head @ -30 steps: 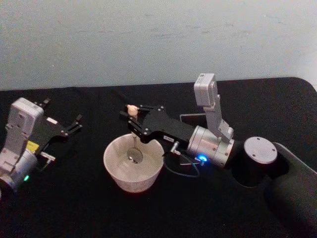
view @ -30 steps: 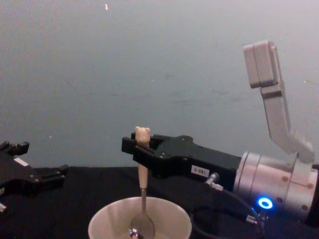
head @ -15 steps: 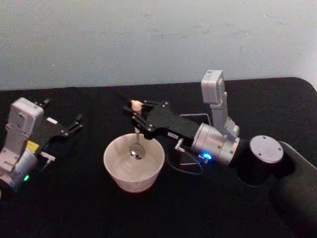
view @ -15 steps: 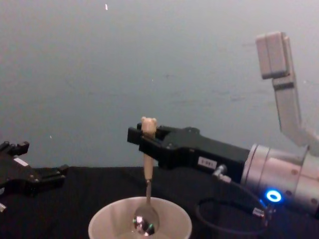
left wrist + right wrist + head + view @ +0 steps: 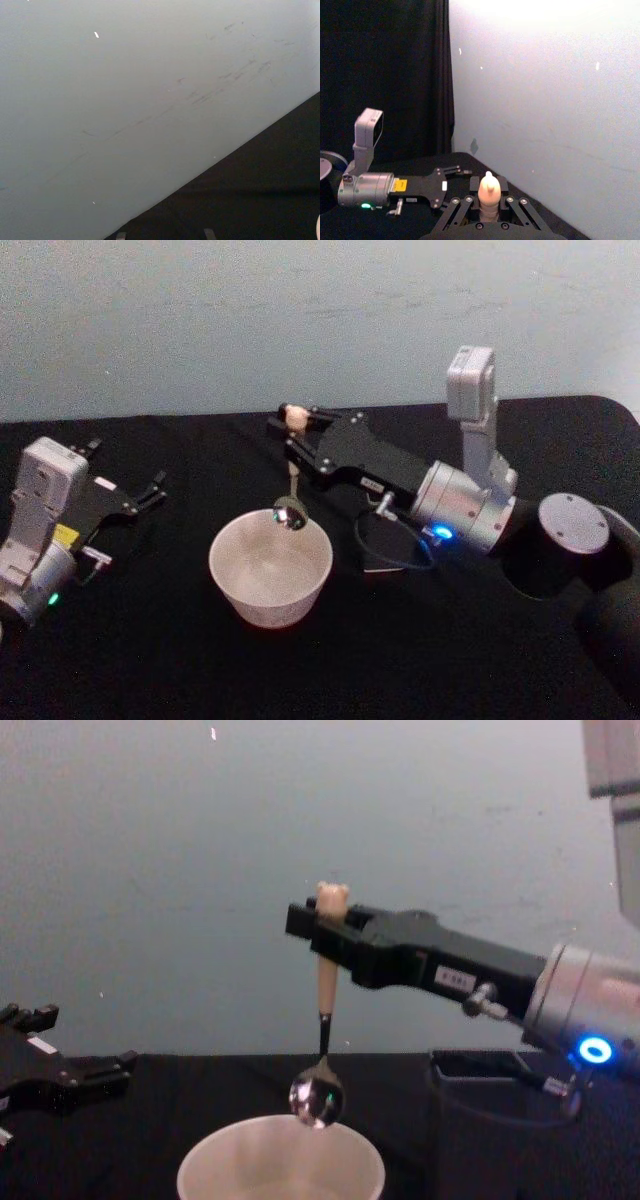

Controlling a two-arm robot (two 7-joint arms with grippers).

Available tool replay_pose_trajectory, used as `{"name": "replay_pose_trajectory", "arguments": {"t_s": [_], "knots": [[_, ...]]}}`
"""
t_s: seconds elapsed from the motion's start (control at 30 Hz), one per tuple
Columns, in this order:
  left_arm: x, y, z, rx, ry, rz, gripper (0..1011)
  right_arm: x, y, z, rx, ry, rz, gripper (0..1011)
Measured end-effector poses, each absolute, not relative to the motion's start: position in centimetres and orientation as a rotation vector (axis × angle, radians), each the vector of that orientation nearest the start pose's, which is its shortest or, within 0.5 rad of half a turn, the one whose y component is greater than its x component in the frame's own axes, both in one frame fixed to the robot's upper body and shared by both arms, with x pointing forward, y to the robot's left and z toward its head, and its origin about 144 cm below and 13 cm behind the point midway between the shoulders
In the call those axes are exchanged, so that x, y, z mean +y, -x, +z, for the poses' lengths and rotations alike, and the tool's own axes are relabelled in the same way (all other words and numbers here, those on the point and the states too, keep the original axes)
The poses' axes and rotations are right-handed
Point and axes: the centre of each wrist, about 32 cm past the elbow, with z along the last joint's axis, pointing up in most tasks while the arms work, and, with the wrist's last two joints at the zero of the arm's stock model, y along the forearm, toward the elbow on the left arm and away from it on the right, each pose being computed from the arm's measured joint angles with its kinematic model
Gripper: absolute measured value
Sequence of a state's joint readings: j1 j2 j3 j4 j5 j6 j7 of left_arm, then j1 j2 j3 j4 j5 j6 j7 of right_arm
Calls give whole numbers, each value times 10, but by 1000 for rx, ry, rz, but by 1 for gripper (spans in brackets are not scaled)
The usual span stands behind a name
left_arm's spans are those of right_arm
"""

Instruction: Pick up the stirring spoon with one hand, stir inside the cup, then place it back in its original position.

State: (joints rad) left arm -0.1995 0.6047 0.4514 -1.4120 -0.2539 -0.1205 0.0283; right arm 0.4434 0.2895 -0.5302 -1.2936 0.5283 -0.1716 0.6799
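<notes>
Cloth of plain black covers the table (image 5: 180,670). At the left rests the left black gripper (image 5: 125,466), fingers spread wide and holding nothing. Near centre stands the wide round cream-white cup (image 5: 270,602). Just above its far rim hangs the slim stirring spoon (image 5: 324,1010), upright, shiny metal bowl down. Its beige bear-topped handle is pinched in the right black gripper (image 5: 326,925), jaws closed on it. Right of the cup stands the tall dark grey square holder (image 5: 480,1150), apart from the spoon.

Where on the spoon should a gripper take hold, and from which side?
The beige handle just below the bear head, from the side: the spoon hangs upright, bowl down, over the cup, as the right gripper holds it.
</notes>
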Motion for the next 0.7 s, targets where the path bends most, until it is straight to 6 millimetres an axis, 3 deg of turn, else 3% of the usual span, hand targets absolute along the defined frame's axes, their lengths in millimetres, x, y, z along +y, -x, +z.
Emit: {"name": "replay_pose_trajectory", "arguments": {"t_s": [0.37, 0.7], "knots": [[310, -489, 1140, -285, -305, 1248, 1001, -212, -547, 1211, -147, -198, -529, 208], [310, -489, 1140, -285, -304, 1248, 1001, -246, -539, 1221, -182, -224, -585, 208]]}}
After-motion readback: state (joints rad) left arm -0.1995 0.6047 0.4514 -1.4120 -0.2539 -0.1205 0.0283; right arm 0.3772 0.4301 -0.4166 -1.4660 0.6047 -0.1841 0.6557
